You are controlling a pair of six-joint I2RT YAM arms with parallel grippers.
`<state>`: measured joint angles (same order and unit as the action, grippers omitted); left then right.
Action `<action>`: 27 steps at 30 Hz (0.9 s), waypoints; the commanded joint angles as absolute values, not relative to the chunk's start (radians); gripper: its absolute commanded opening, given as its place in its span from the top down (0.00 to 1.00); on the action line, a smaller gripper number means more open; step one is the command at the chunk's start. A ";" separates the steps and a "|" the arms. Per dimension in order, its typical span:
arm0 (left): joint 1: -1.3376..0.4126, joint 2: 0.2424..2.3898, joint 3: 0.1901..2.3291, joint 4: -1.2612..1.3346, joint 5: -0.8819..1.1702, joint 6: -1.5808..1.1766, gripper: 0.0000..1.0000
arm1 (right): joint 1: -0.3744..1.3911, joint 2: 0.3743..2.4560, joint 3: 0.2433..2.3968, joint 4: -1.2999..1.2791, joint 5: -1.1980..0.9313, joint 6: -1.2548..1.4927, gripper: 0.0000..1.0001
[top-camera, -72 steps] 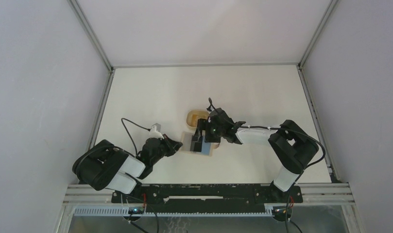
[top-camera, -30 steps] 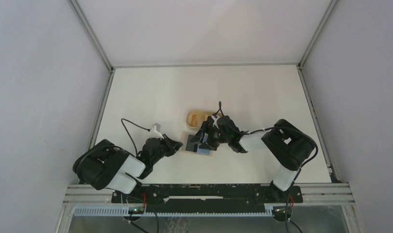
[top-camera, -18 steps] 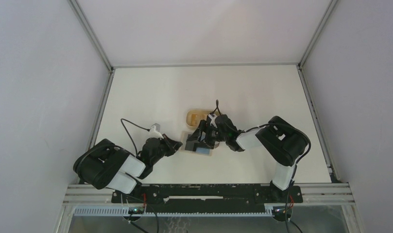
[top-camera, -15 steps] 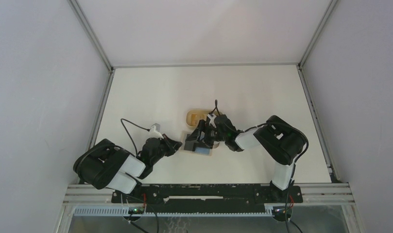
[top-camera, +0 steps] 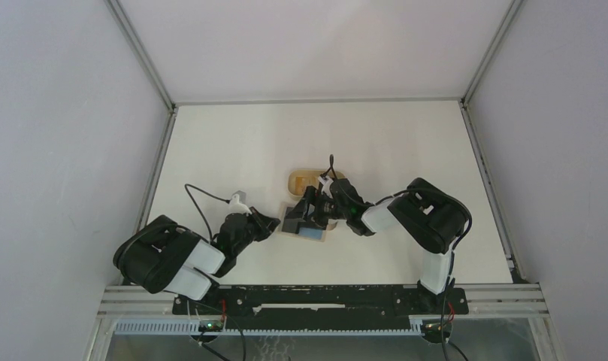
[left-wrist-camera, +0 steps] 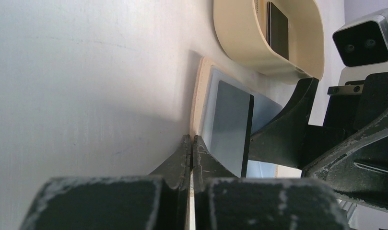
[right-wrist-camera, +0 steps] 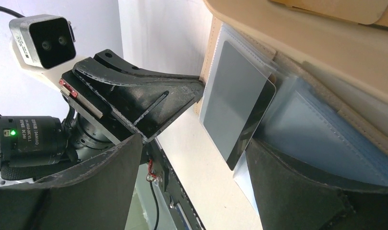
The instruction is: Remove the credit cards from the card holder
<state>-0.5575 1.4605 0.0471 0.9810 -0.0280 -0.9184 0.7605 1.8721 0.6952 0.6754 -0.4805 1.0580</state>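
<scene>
Beside the tray point(top-camera: 294, 180), on its arm side, the open card holder point(left-wrist-camera: 197, 93) touched the shut left pincer point(left-wrist-camera: 192, 143), while the wide-open right pincer point(right-wrist-camera: 194, 143) straddled the black card point(right-wrist-camera: 237, 112) jutting lengthwise toward it.

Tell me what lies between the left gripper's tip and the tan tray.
The open card holder, with a black card lying on it. The left wrist view shows this, looking from the shut left gripper across to the tray.

The black card point(right-wrist-camera: 236, 103) looks glossy and smooth. The card holder point(left-wrist-camera: 197, 96) shows tan stitched edging and clear plastic sleeves. The worktop point(left-wrist-camera: 86, 72) is matt white.
</scene>
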 commanded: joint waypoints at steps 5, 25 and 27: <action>-0.557 1.466 0.052 0.927 -0.037 -0.919 1.00 | 0.817 1.823 0.709 0.689 -0.442 0.990 0.13; -0.557 1.475 0.055 0.928 -0.034 -0.918 1.00 | 0.811 1.812 0.688 0.797 -0.378 1.063 0.13; -0.557 1.477 0.055 0.931 -0.034 -0.918 1.00 | 0.806 1.845 0.693 0.838 -0.402 1.100 0.13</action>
